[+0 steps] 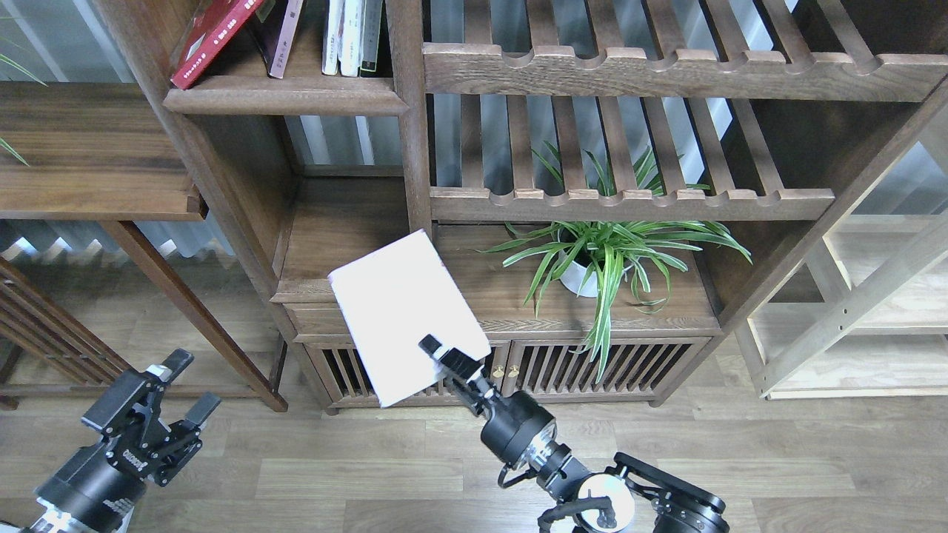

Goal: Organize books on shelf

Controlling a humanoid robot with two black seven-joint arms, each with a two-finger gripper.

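My right gripper (444,357) is shut on the lower edge of a pale white book (406,314), held tilted in the air in front of the low cabinet. The dark-brown shelf (285,95) is at the top left. On it a bright red book (215,33) leans steeply, a maroon-edged book (285,37) leans beside it, and a few pale books (352,33) stand upright at its right end. My left gripper (159,392) hangs open at the lower left over the floor, holding nothing.
A potted spider plant (603,255) stands on the cabinet top (518,303) to the right. Slatted racks (629,70) with scalloped rails fill the upper right. A pale wood rack (852,311) is at far right, and a dark table (89,148) at left.
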